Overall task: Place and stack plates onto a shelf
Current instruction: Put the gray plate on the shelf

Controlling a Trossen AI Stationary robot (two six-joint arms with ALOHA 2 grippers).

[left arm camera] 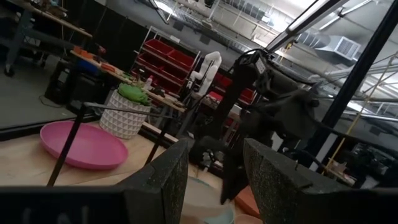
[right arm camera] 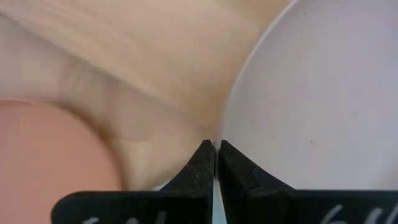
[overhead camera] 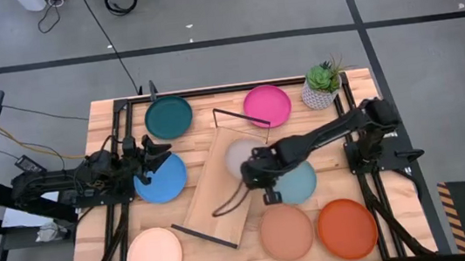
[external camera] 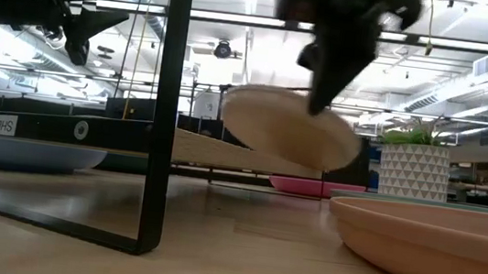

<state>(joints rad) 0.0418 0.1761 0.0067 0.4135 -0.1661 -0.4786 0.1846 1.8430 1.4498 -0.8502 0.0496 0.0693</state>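
The grey-beige plate [overhead camera: 237, 154] hangs tilted over the far end of the light-wood shelf [overhead camera: 212, 196], which lies slantwise mid-table. My right gripper [overhead camera: 254, 167] is shut on that plate's rim. My left gripper [overhead camera: 163, 153] is open and hovers over the bright blue plate [overhead camera: 158, 185], touching nothing. The dark teal plate [overhead camera: 168, 118], magenta plate [overhead camera: 267, 105], light blue plate [overhead camera: 302, 184], tan plate [overhead camera: 285, 232], orange-red plate [overhead camera: 346, 228] and pale cream plate [overhead camera: 154, 257] lie flat on the table around the shelf. My right gripper [right arm camera: 216, 149] pinches the rim [right arm camera: 229, 127] of the grey-beige plate [external camera: 282, 127] between its two fingers, at the plate's edge nearest the table's front. The fingers come from above, pointing down. The plate is lifted clear and tilted, its held edge higher, above the shelf board [external camera: 206, 149].
A potted green plant [overhead camera: 322, 85] stands at the table's far right corner. Thin black wire frames [overhead camera: 240, 116] [overhead camera: 202, 237] rise at both ends of the shelf; one frame [external camera: 167, 101] stands close in the low view. The plates ring the shelf on all sides.
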